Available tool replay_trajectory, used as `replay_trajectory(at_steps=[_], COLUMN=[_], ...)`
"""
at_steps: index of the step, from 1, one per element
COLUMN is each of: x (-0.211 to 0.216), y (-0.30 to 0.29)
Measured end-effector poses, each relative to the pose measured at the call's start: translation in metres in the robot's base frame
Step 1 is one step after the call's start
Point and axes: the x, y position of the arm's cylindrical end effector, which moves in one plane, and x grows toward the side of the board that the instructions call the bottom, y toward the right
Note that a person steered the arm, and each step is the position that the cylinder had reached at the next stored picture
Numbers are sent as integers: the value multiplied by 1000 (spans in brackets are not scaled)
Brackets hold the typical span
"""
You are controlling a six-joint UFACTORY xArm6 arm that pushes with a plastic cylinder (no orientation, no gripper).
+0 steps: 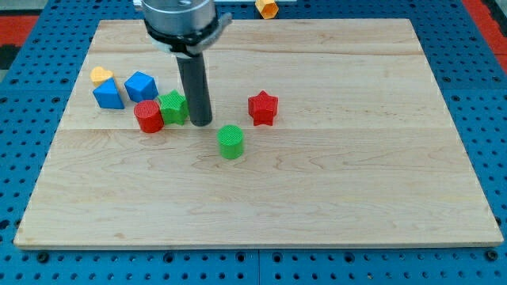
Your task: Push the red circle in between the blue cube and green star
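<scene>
The red circle (148, 116) lies at the view's left, touching the green star (173, 107) on the star's left side. The blue cube (140, 85) sits just above and slightly left of the red circle, a small gap apart. My tip (200, 123) rests on the board right beside the green star's right edge, to the right of the red circle. The dark rod rises from it to the arm head at the view's top.
A second blue block (108, 96) and a yellow heart (101, 76) sit left of the blue cube. A red star (262, 108) and a green circle (230, 142) lie right of my tip. An orange block (266, 8) lies off the wooden board (356, 158) at the top.
</scene>
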Motion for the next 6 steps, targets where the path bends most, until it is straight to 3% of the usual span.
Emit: replay_trajectory(at_steps=[2,4,5,6], x=[18,-18,0,55], y=[-92,-73,-70,-57])
